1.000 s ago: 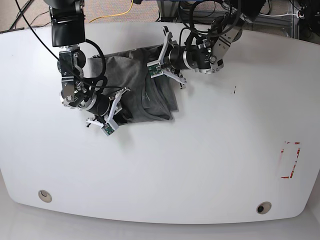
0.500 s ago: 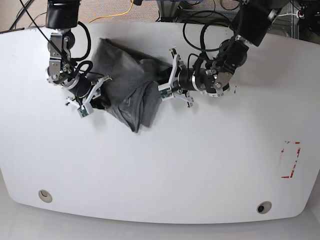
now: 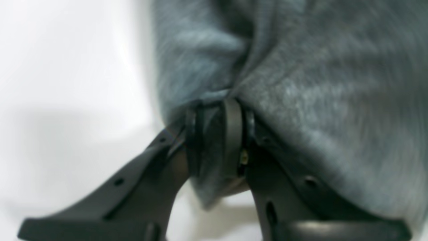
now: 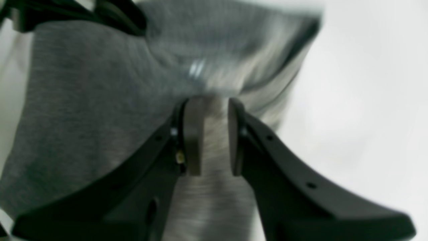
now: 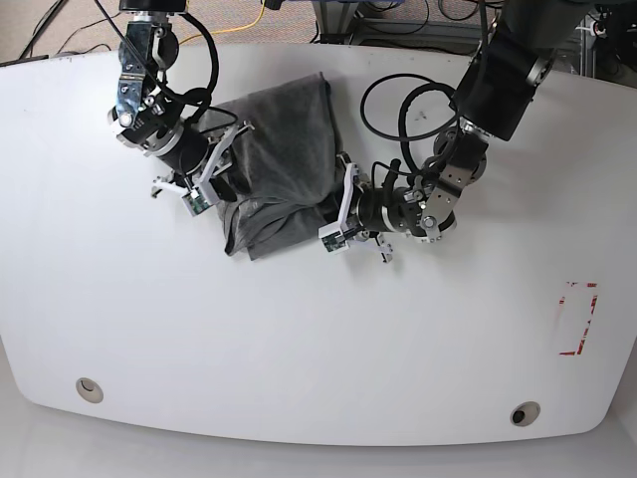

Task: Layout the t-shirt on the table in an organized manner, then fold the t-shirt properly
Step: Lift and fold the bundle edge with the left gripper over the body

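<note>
Both wrist views are blurred, yet each shows jaws pinched narrow on grey cloth: the left gripper [image 3: 217, 134] and the right gripper [image 4: 210, 134] each clamp a fold of the t-shirt [image 5: 279, 169]. Only the base view shows the whole bunched t-shirt, lying between the arms on the far half of the table [image 5: 299, 339], its sleeves and collar impossible to make out.

T-shirt [image 5: 284, 159] plain heather grey; table [image 5: 318, 349] glossy white; tape mark [image 5: 577, 319] red
</note>
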Tool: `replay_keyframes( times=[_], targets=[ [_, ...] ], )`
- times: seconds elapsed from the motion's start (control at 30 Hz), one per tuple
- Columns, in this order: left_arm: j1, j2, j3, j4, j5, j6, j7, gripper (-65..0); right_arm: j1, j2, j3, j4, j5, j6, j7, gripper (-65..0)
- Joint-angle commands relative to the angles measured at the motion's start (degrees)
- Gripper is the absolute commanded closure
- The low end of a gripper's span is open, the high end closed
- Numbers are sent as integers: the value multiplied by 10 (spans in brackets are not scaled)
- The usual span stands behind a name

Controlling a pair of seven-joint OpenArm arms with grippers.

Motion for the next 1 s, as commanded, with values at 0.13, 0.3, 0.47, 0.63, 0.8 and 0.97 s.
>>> replay_keyframes(
  times=[0.13, 0.3, 0.47, 0.63, 0.8, 0.97],
  targets=[
    [-36, -1, -3, 71, -39, -1, 1, -89, 10, 11, 32, 107, 4, -4, -50, -130],
    [-31, -6, -5, 138, -69, -1, 40, -89, 7, 12, 55, 123, 7, -4, -80, -130],
    [28, -10, -33, 216, -71, -1, 76, -89, -17, 11, 67, 119, 5, -4, -82, -130],
    [107, -10, -66, 259, -70, -1, 77, -89, -33, 7, 66, 104, 8, -4, -80, -130],
    [160, -9, -76, 258, -70, -1, 77, -89, -40, 7, 66, 67, 6, -4, -76, -130],
    [196, -10, -76, 243, -69, -1, 74, -89, -41, 7, 65, 30, 6, -4, -50, -130]
  ],
)
